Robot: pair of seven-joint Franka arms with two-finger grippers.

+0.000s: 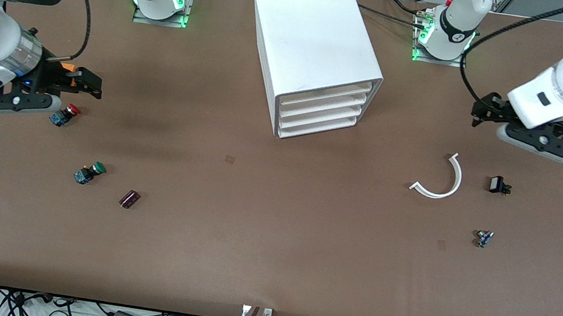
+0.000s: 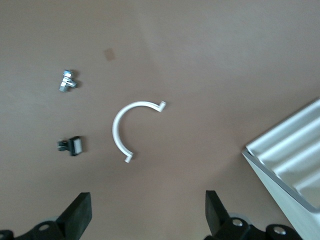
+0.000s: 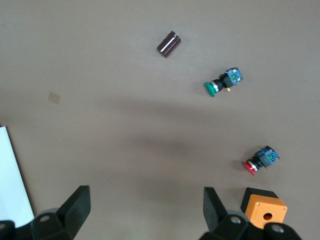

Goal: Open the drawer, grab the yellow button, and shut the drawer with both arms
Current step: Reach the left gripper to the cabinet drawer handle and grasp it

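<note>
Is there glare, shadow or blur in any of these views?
Front view: even light, a soft dark shadow on the table near the red-capped switch, green glow at both arm bases. Left wrist view: slightly soft, the white curved piece still readable. Right wrist view: a broad faint shadow between the green-capped switch and the red one; no strong glare anywhere.

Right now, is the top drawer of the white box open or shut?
Shut. The top drawer sits flush with the three drawers below it in the cabinet; nothing is pulled out.
</note>
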